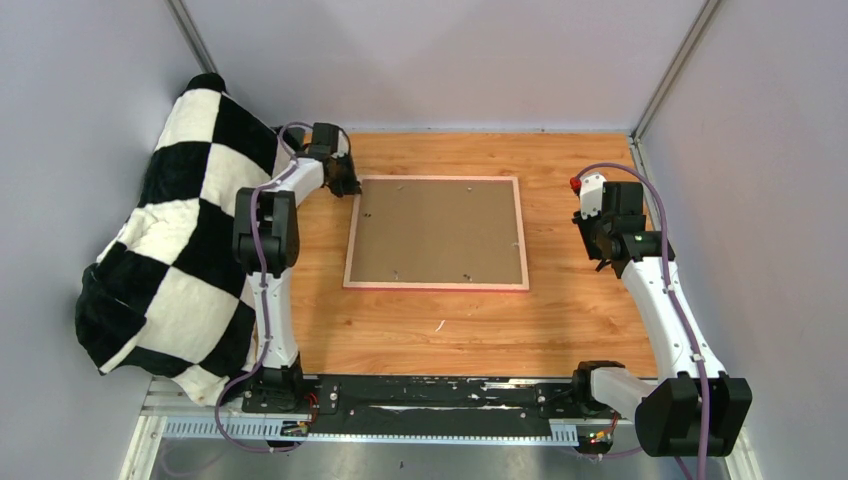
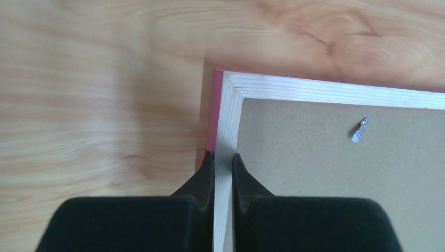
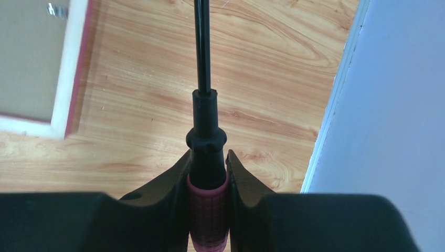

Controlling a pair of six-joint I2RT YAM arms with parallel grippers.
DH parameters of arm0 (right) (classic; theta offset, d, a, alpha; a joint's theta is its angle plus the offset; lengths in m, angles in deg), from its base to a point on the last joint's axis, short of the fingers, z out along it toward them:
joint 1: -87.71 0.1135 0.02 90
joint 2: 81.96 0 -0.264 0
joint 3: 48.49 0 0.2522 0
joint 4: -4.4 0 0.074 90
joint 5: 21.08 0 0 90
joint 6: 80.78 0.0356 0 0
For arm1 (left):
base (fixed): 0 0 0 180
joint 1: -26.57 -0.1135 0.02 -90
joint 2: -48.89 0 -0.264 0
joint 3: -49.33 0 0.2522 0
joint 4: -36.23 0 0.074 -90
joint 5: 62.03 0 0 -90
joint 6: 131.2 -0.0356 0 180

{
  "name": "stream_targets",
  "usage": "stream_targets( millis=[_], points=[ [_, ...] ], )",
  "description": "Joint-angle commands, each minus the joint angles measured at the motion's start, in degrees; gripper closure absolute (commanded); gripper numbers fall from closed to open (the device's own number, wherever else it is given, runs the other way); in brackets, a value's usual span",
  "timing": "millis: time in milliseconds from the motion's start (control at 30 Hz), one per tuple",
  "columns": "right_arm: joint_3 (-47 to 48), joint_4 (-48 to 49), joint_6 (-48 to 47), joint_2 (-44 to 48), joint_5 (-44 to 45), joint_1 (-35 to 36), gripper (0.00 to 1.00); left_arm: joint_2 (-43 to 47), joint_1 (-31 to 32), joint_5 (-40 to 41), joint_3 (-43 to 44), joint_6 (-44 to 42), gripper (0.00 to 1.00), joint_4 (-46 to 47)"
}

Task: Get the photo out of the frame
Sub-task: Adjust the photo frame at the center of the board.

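Left wrist view gives me the left gripper [image 2: 223,157] pinched tight on the pale wooden rail of the frame [image 2: 226,115], near its corner. One finger sits outside the pink edge, the other on the side of the backing board [image 2: 325,173]. From above, I see the frame lying back-up on the table [image 1: 430,330]. My right gripper [image 3: 208,155] clamps a screwdriver [image 3: 205,126] by its red handle, off the frame's right side and apart from it.
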Motion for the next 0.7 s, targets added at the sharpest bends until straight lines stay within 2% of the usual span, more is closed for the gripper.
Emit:
stream_targets(
  millis=[0, 100, 300, 400, 667],
  points=[
    [-0.4, -0.2, 0.9, 1.0, -0.9, -0.6, 1.00, 2.3, -4.2, 2.1, -3.8, 6.7, 1.00, 0.7],
    [-0.4, -0.3, 0.9, 1.0, -0.7, -0.7, 1.00, 4.9, -5.0, 0.7, -8.8, 9.3, 1.00, 4.4],
    [-0.4, -0.3, 1.1, 1.0, -0.9, -0.7, 1.00, 7.6, -4.2, -8.5, -21.2, 14.9, 1.00, 13.5],
    [-0.4, -0.4, 1.2, 0.7, -0.8, -0.7, 1.00, 11.5, -1.8, -9.0, -27.0, 13.3, 1.00, 16.0],
    [-0.3, -0.4, 1.1, 0.3, -0.1, -0.7, 1.00, 24.4, 0.3, -12.2, -34.8, 10.4, 0.75, 14.9]
  ],
)
